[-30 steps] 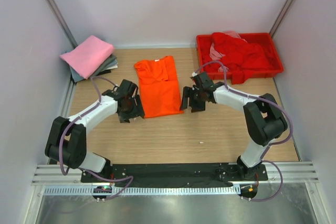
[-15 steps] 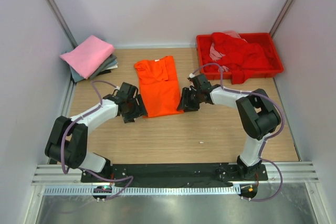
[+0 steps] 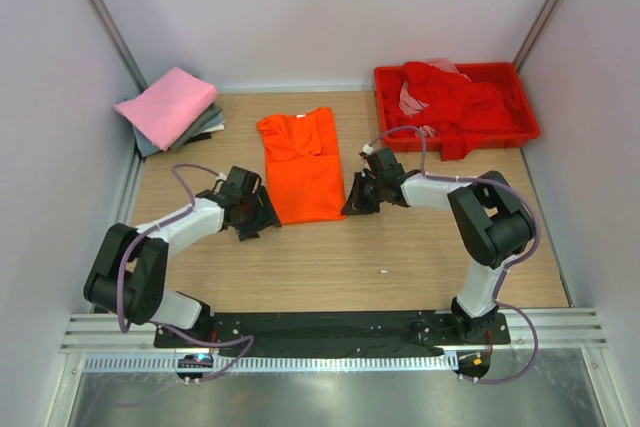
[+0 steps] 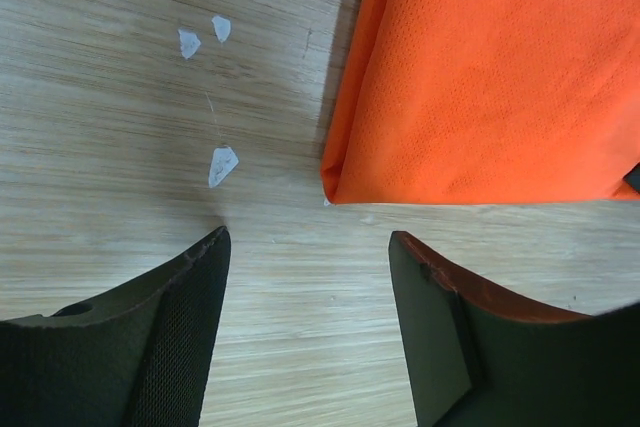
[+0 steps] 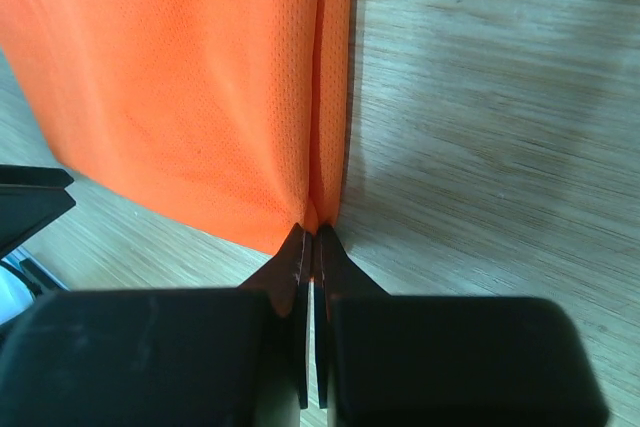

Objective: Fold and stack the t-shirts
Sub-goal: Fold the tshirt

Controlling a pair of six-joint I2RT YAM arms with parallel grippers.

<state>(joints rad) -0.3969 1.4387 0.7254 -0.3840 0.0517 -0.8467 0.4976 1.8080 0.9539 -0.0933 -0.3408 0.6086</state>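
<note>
Right claw pinching the near folded corner of the orange t-shirt, cloth lying on wooden tabletop.

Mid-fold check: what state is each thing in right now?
orange t-shirt, folded lengthwise, flat on table
right fingers, shut on its near right corner
left fingers, open, short of near left corner
pink t-shirt, folded, atop grey t-shirt
red t-shirts, crumpled in red tray

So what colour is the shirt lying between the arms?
Bright orange t-shirt; clearest in right wrist view.
</note>
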